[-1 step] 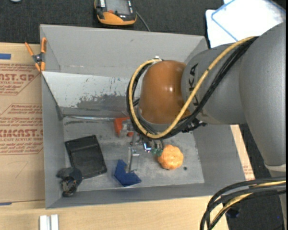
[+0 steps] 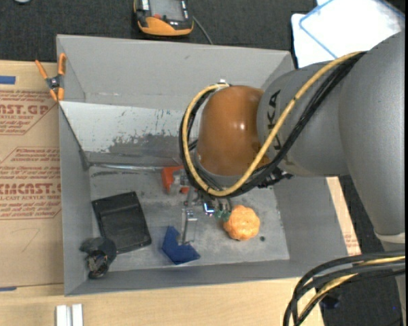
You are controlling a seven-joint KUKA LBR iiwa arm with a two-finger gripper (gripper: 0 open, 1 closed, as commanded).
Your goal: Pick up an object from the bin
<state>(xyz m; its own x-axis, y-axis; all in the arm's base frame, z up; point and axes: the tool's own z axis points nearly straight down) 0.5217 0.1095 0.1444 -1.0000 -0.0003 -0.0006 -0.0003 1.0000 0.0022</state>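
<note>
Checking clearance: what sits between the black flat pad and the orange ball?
In the camera view, the gripper stands between them; a blue piece lies just below that line.

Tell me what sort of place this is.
Probably a robotics lab's bin-picking station: a cabled robot arm reaches into a grey metal bin of loose oddments, like an orange ball and black case.

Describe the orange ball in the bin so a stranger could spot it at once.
Start at the grey metal bin and follow its floor to the view's right side, just below the arm's orange wrist cover. There lies a rough-skinned orange ball. Unlike the flat blue piece and black slab to its left, it is round.
</note>
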